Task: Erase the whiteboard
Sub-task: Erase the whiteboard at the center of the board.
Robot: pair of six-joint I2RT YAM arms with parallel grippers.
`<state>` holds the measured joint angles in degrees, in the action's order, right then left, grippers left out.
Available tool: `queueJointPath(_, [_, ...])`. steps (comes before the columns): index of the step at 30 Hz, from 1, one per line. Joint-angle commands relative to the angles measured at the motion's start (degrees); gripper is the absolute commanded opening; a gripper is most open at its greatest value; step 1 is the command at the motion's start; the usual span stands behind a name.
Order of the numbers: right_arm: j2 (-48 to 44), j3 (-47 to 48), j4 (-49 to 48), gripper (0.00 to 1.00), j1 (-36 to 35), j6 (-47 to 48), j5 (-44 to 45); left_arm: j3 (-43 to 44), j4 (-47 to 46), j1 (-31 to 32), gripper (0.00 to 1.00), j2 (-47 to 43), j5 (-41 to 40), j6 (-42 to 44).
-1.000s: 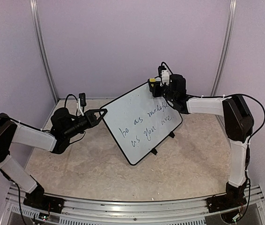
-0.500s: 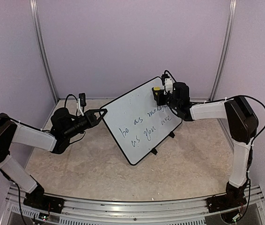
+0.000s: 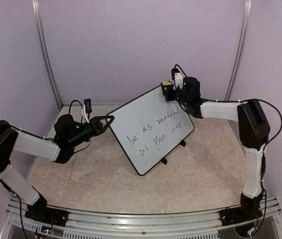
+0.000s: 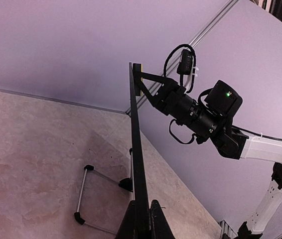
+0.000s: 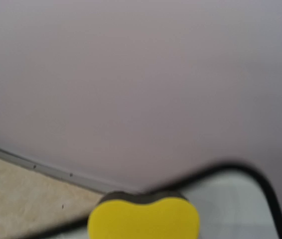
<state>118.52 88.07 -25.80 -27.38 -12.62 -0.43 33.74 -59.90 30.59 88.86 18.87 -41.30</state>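
On the beige stone-patterned table (image 3: 81,179), the large thin white rectangular whiteboard (image 3: 153,130) with its narrow black rim stands tilted back on a grey metal stand (image 4: 88,194), two dark handwritten lines (image 3: 158,130) across its lower half. The left hand (image 3: 112,118) is clamped tight on the board's left edge, one finger on each face. The right hand (image 3: 167,91) is closed on a small yellow sponge (image 3: 166,85), which sits at the board's top corner, well apart from the writing.

The main risk, as I judge it, is leverage. A push this high on the panel acts far from the stand's feet and from the left hand's pinch, so a firm stroke could rock the board backward or twist it out of that narrow grip. The sponge is also right at the rim; a stroke starting here could slide off the edge instead of running down the face. Too light a press would merely smear the ink.
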Motion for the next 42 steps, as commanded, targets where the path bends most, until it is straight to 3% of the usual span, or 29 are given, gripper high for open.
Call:
queueJointPath(1, [3.2, 4.1, 4.7, 0.07, 0.5, 0.9, -0.9, 0.0, -4.7, 1.5, 0.00, -2.5, 5.7, 2.6])
queueJointPath(14, [-3.8, -16.0, -3.4, 0.06, 0.5, 1.4, -1.1, 0.2, -5.3, 1.6, 0.00, -1.9, 5.9, 2.1])
queueJointPath(28, [3.3, 2.4, 3.3, 0.06, 2.2, 0.4, -3.1, 0.1, -4.6, 1.8, 0.00, -2.4, 5.5, 2.9])
queueJointPath(31, [3.2, 2.5, 3.7, 0.06, 2.3, 0.8, -3.2, 0.0, -4.5, 1.7, 0.00, -2.6, 5.4, 3.0])
queueJointPath(42, [-3.6, -17.1, -5.2, 0.06, 2.4, 0.0, -3.9, 0.2, -4.9, 1.7, 0.00, -2.3, 5.7, 2.5])
